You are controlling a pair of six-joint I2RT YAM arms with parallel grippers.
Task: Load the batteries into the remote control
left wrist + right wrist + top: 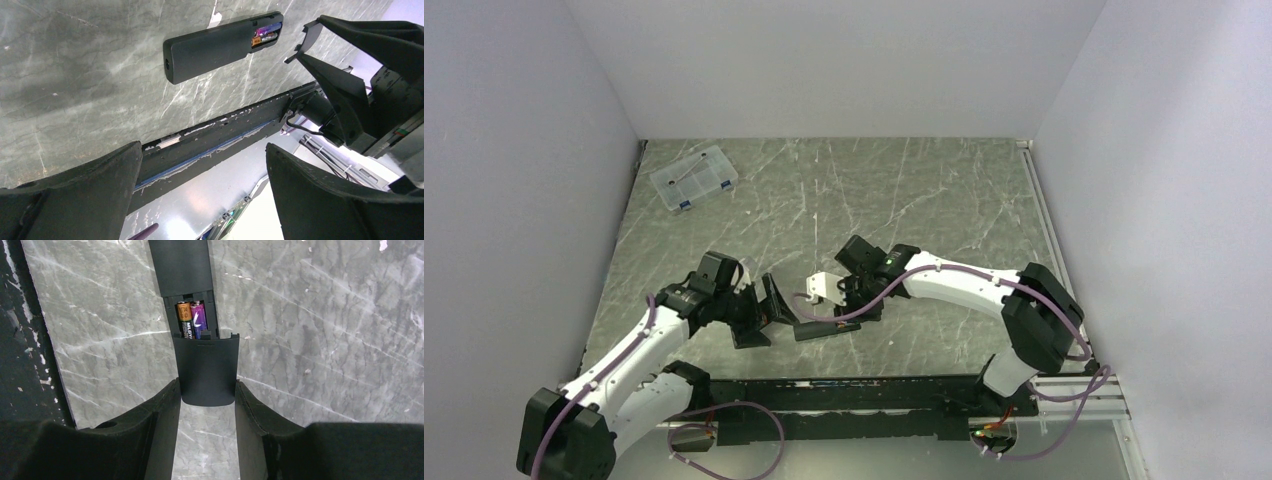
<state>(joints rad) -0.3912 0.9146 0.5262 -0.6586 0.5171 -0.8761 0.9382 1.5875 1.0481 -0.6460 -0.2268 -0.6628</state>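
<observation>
The remote (180, 265) lies flat on the gray table (325, 315), near the front edge, between the two arms. It is a long, thin, black bar. The little hatch at one end of it is open, and you can see inside.

The batteries (192, 320) are in that hatch. They lie side by side, touching each other. One has a gold top and the other is purple. Both point along the remote.

The right gripper (206, 385) holds the black cover (205, 360) that fits over the hatch. Its two jaws press on the sides of the cover, one on each side. The top edge of the cover is right at the end of the open hatch, just past the batteries. The cover may be touching the remote there, but it is hard to be sure. It does not hide the batteries.

The left gripper (202, 147) is just beside the other end of the remote. Its jaws are wide apart and there is nothing between them. It does not touch the remote. Through its camera the remote shows a little way off, with the colored batteries peeking out at the far end.

A clear plastic box (694, 178) sits in the far left corner of the table, well apart from the arms.
</observation>
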